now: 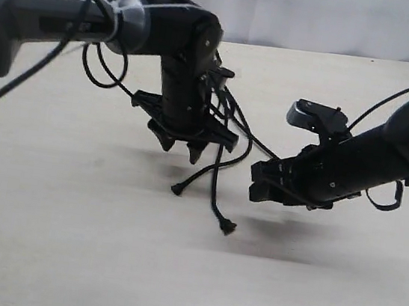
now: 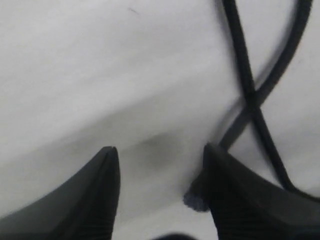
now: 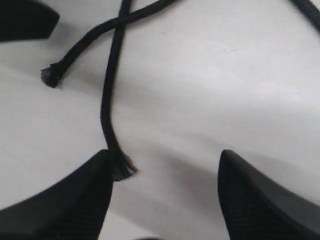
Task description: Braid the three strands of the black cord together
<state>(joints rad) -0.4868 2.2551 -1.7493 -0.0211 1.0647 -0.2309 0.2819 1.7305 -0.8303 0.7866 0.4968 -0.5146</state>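
Black cord strands (image 1: 218, 166) lie on the table beside my left gripper (image 1: 181, 150), which points down at the table and stands open. One strand ends in a knobby tip (image 1: 178, 189), another in a tip (image 1: 228, 228) lying on the table. A third strand (image 1: 259, 147) runs toward my right gripper (image 1: 255, 182), which is open and low over the table. In the left wrist view two strands cross (image 2: 252, 100) and a tip (image 2: 195, 200) lies beside one finger (image 2: 222, 180). A frayed tip (image 3: 122, 169) lies on the table below the right fingers (image 3: 95, 185). The cord's bound end is hidden.
A pale beige table (image 1: 65, 240) carries everything. Glossy black cables (image 1: 94, 71) loop off the left arm, and another cable (image 1: 387, 200) hangs under the right arm. A white backdrop (image 1: 320, 17) runs along the table's far edge.
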